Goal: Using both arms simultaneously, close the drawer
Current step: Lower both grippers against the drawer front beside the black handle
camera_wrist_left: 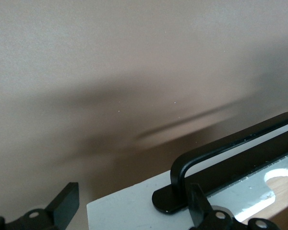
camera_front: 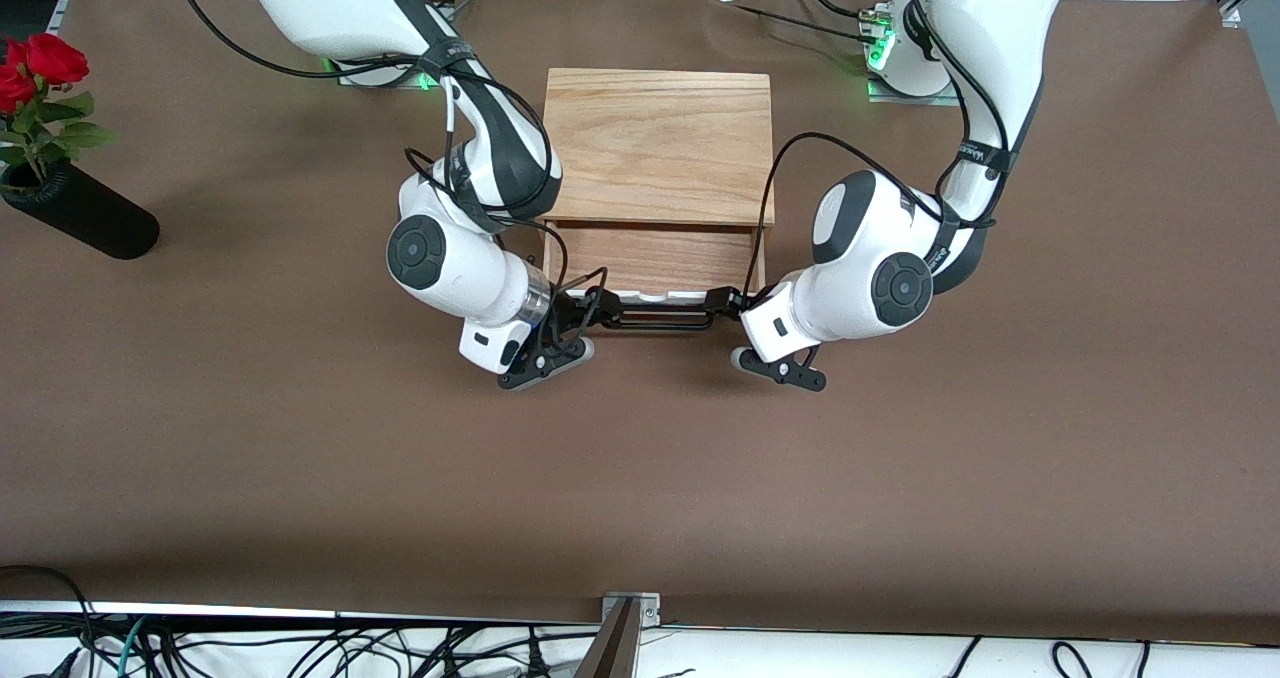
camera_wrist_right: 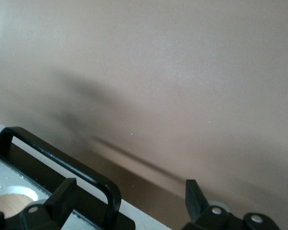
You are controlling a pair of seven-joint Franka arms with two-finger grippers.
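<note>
Red roses point(camera_front: 35, 68) in a black cylindrical vase point(camera_front: 85, 213) are standing on the brown cloth-covered counter point(camera_front: 640, 478) toward the right arm's end.

The white right arm point(camera_front: 455, 248) with dark grey round joints is reaching down to one end of the black wire bar handle point(camera_front: 655, 318). Its black two-finger right end effector point(camera_front: 560, 320) is sitting spread, one finger point(camera_wrist_right: 62, 194) beside the handle and the other point(camera_wrist_right: 197, 199) over bare counter.

The plain oak box point(camera_front: 660, 143) is sitting mid-counter between the arms. The shallow light-wood drawer point(camera_front: 655, 258) with its white front panel point(camera_wrist_left: 129, 211) is standing pulled out of the box toward the front camera.

The white left arm point(camera_front: 880, 268) is reaching to the handle's other end. Its black left end effector point(camera_front: 735, 308) is also sitting spread, one finger point(camera_wrist_left: 199, 203) at the handle's foot and the other point(camera_wrist_left: 65, 203) clear of the panel's corner.

A label on the left arm's black cable strap is showing writing too small to read.
</note>
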